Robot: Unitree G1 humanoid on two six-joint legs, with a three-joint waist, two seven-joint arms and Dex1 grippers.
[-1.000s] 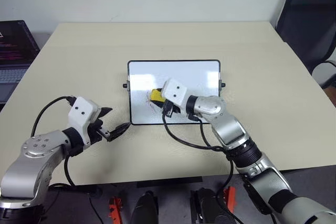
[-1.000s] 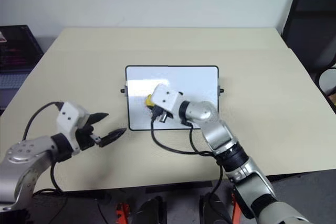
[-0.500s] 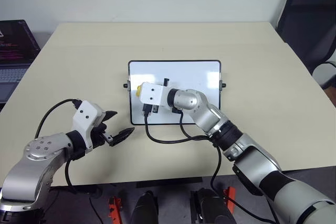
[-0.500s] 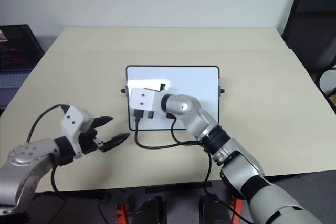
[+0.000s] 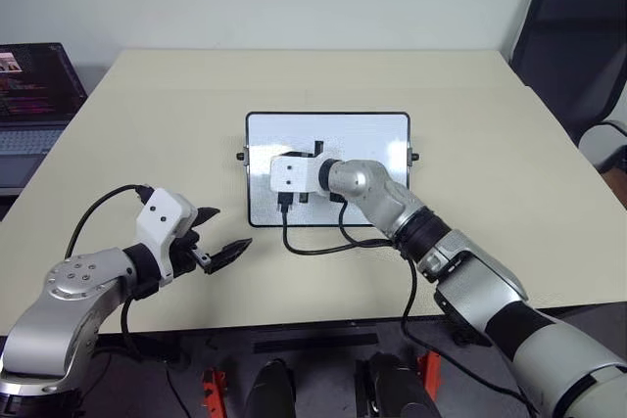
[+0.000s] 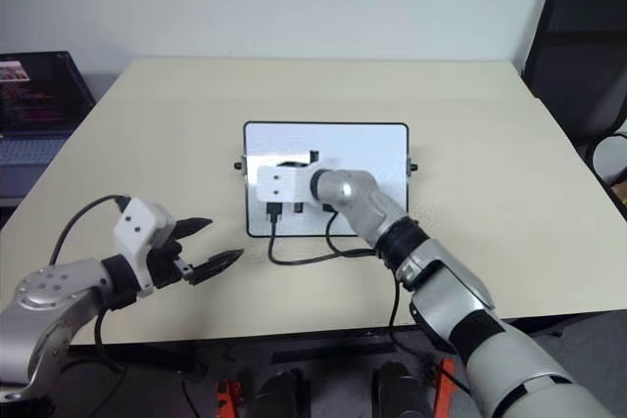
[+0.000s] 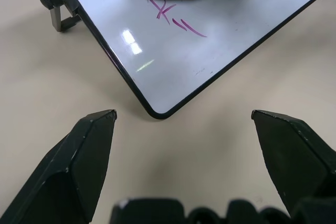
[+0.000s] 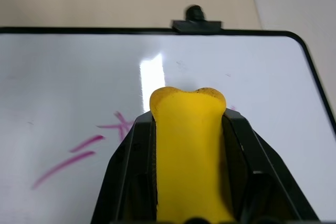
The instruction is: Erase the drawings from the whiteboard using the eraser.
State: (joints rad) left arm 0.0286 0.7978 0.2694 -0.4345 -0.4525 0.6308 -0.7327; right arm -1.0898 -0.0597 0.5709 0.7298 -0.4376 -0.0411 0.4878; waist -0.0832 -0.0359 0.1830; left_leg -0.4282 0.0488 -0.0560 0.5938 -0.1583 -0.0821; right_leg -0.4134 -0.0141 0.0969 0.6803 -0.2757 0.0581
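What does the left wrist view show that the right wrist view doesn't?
Left wrist only: the open left pincer above bare table, and the whiteboard's near rounded corner. Right wrist only: the right pincer shut on the yellow eraser, seen lengthwise, with a knob on the board's far edge beyond it. Both: the glossy board, the eraser, and the pink marker strokes beside the eraser.

Bright, even light; whiteboard (image 7: 220,35) glare

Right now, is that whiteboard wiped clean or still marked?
Still marked. Pink strokes of the drawings remain on the whiteboard, right beside the yellow eraser pinched in the right gripper.
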